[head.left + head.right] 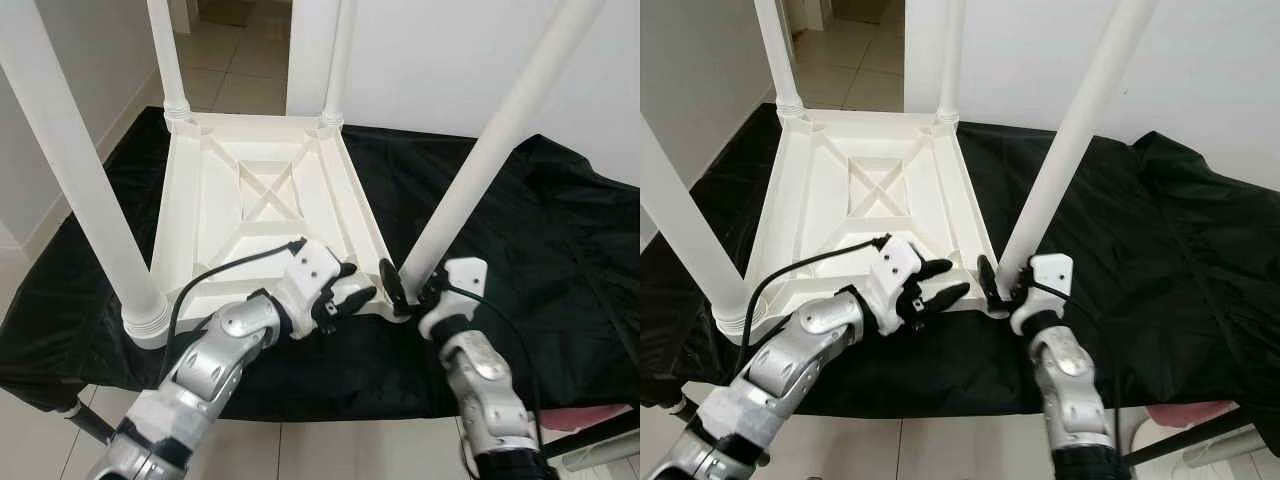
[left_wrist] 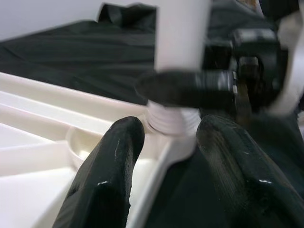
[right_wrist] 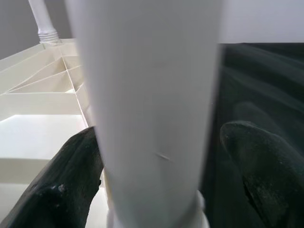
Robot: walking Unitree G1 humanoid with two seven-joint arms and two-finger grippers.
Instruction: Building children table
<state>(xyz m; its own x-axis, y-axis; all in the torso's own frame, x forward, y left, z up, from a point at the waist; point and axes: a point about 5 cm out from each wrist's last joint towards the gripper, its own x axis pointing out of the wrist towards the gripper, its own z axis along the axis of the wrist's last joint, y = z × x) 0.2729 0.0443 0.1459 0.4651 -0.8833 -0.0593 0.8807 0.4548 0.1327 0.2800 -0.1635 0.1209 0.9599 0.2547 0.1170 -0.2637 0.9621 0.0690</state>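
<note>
Tabletop (image 1: 265, 210) lies upside down on black cloth (image 1: 560, 250), ribs up. Three legs already stand in their corners; the 4th leg (image 1: 500, 140) is at the near right corner, right in front of me.

R gripper (image 1: 408, 285) straddles the base of that leg. R wrist view: one finger (image 3: 52, 190) each side of the leg, looks clamped on it or v close, contact itself not clear. Leg's long axis runs up and away to the right, but that's only perspective: it's upright like the other legs. Threaded collar (image 2: 171, 118) sits at the socket; can't tell if seated.

L gripper (image 1: 345, 298) just beside it on the tabletop's near rim, fingers apart, holding nothing, pointing toward the same corner. L wrist view shows R finger crossing the collar just ahead of L's tips, so the two are v close.

My read: next move = turn the leg into the socket. R arm is the one on it; L should brace the rim.

Room: open above and right of the leg. Tight left, L fingers crowd the socket. Near rim is close to the cloth's front edge, so don't push the tabletop toward me.
</note>
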